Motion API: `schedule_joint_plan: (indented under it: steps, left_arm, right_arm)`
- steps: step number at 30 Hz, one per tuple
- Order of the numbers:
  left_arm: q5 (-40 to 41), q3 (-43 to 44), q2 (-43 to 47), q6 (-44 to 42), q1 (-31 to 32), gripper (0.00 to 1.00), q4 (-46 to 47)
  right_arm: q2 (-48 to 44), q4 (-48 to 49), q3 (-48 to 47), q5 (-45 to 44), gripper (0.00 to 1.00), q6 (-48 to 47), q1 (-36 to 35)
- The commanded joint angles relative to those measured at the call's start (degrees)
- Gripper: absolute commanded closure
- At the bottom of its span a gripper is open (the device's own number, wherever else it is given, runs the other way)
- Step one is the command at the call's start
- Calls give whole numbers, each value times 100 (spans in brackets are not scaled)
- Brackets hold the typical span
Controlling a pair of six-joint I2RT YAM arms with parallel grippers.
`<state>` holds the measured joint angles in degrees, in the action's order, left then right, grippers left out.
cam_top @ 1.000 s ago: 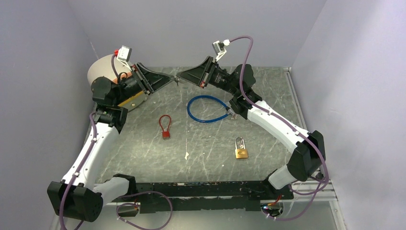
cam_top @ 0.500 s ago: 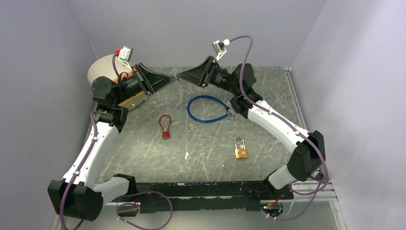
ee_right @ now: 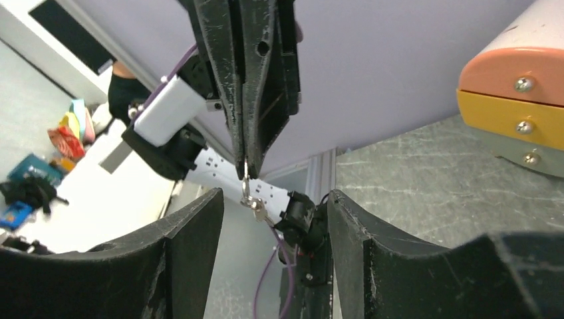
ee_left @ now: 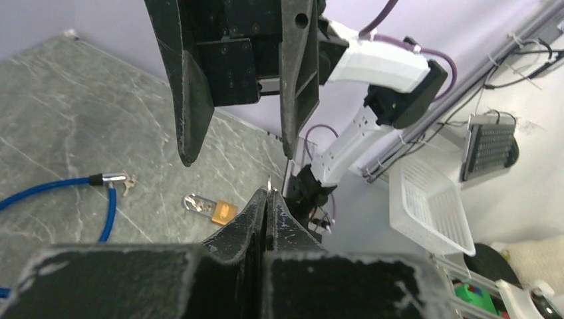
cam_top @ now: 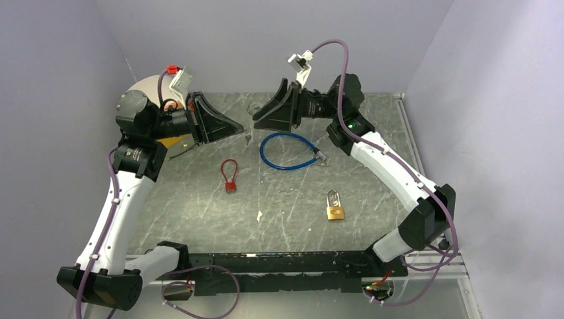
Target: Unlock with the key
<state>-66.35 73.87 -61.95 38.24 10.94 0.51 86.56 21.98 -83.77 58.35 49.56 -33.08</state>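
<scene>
My left gripper hangs above the back of the table, shut on a small silver key that dangles from its tip. In the right wrist view the key hangs on a ring below the left gripper. Only a metal sliver of the key shows at the closed left tips. My right gripper faces it, open and holding nothing, a short gap away. A brass padlock lies at the front right.
A blue cable lock lies coiled below the grippers, and a small red cable lock sits left of centre. A stack of pink, yellow and grey pieces and a white round object stand at the back left. Walls enclose three sides.
My right gripper has opened, let go of the key and drawn back to the right. The left gripper has closed on the key and swung slightly toward the front of the table.
</scene>
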Motion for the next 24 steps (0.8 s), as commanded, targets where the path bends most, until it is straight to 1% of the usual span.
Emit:
schedule_joint_plan:
  steps: [1,4,6,7,11,12,13,16,24]
  left_arm:
    - [-544,179,-27,-437,13,98,-425]
    - [-545,186,-27,-448,13,97,-460]
    - [-578,152,-21,-356,13,97,-353]
    - [-589,140,-19,-334,13,97,-316]
    - [-590,133,-17,-358,13,98,-353]
    - [-582,133,-11,-376,13,97,-377]
    - [-570,140,-8,-386,13,97,-405]
    - [-490,137,11,-408,13,97,-415]
    - [-367,103,41,-387,13,97,-329]
  right_arm:
    - [-154,-696,-405,492,40,-935,-170]
    - [-104,-1154,-579,439,43,-1244,-314]
    - [-56,-1509,-719,288,50,-1500,-383]
    - [-45,-1602,-754,233,54,-1533,-394]
    - [-26,-1492,-763,219,77,-1424,-421]
    - [-19,-1498,-783,228,81,-1419,-429]
    - [-13,-1517,-805,248,83,-1430,-428]
    - [24,-1683,-879,304,84,-1509,-459]
    - [70,-1938,-934,343,81,-1640,-520]
